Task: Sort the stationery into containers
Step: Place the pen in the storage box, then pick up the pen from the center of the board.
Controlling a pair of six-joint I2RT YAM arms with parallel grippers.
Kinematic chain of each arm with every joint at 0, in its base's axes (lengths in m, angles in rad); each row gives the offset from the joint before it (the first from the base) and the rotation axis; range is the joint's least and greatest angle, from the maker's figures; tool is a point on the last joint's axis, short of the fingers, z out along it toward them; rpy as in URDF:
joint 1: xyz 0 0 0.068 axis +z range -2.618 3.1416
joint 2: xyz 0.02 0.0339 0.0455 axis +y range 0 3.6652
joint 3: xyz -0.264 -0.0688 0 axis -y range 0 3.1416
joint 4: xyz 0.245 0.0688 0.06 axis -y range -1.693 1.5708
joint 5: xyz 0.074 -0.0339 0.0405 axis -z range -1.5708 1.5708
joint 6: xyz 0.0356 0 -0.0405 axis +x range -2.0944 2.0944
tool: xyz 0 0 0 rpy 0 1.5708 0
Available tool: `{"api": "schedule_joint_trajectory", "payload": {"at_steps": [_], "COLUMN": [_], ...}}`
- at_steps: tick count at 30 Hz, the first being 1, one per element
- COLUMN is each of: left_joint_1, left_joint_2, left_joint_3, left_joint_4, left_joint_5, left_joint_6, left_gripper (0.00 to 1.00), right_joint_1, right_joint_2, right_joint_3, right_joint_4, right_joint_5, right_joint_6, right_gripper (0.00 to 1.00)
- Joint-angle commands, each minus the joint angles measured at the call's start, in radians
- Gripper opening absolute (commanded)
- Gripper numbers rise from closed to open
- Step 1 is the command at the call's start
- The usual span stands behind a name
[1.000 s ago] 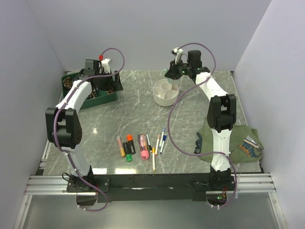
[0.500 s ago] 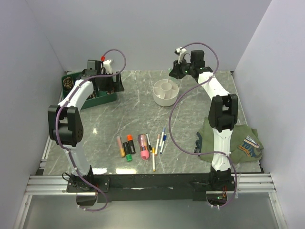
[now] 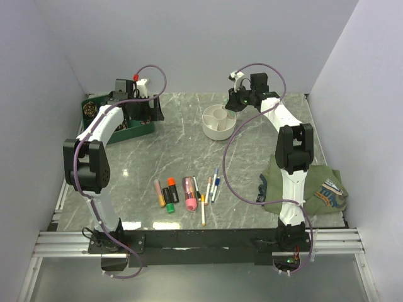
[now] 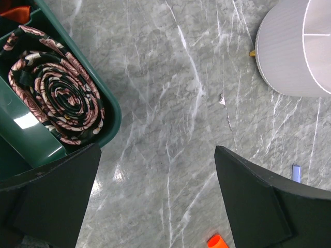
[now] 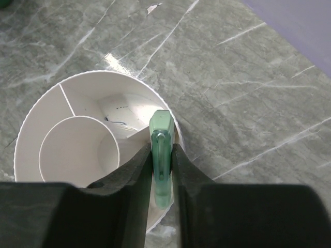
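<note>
The white round bowl (image 3: 219,123) stands at the back middle of the table; its inner walls and central cup (image 5: 77,150) show in the right wrist view. My right gripper (image 3: 232,102) is shut on a pen with a translucent green cap (image 5: 161,126), held just above the bowl's rim (image 5: 31,129) on its far right side. Several pens and markers lie in a row near the front: tan (image 3: 159,192), orange-capped (image 3: 172,189), pink (image 3: 189,193), thin yellow (image 3: 203,212), blue-capped white (image 3: 215,185). My left gripper (image 4: 155,191) is open and empty, over the table beside the tray.
A dark green tray (image 3: 119,129) with coiled bands (image 4: 57,101) stands at the back left. An olive-green pouch (image 3: 308,185) lies at the right by the right arm. The bowl's outer wall (image 4: 295,51) and an orange cap (image 4: 217,242) show in the left wrist view.
My right gripper has swung a little right and then down toward the bowl's rim with the green-capped pen. The left arm shifted slightly a second ago and has held since.
</note>
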Motion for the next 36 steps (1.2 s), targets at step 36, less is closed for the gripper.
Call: {"api": "schedule_joint_trajectory", "payload": {"at_steps": [36], "left_joint_1": [-0.062], "left_joint_2": [-0.575], "left_joint_3": [-0.427], "left_joint_4": [-0.197], "left_joint_5": [-0.27], "left_joint_6": [-0.212], "left_gripper": [0.99], "right_joint_1": [0.238], "right_joint_2": [-0.811], "right_joint_3": [-0.596], "right_joint_4": [-0.26], "right_joint_5": [0.198], "right_joint_6": [-0.195], "right_gripper": [0.59]}}
